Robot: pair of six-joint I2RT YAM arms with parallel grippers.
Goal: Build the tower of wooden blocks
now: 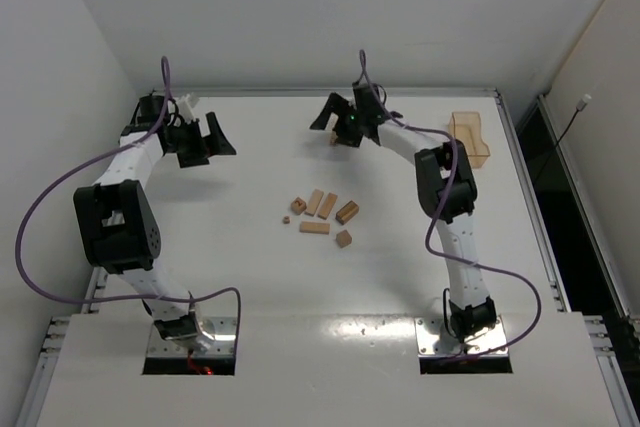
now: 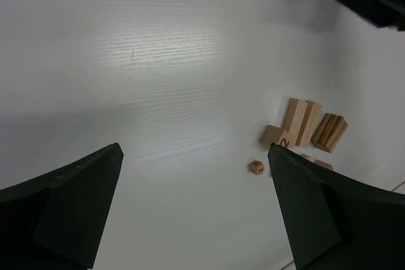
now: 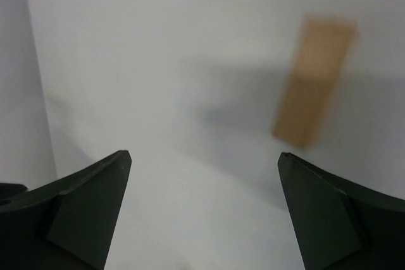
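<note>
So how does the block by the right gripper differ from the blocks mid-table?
The lone block seems to lie flat at the far side, just ahead of the right gripper; the middle blocks lie in a loose cluster. It is single; they are several, in mixed sizes. All are light-tan wood, and none is held.

White table [image 1: 250,277] — wood blocks [image 1: 320,212] (plus tray [image 1: 470,137])

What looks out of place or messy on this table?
Nothing looks broken or spilled. The blocks lie loose in the middle, pointing different ways, unstacked. One lone block sits apart from them, farther back, just ahead of the right gripper; that view is blurred, so its pose is unclear.
</note>
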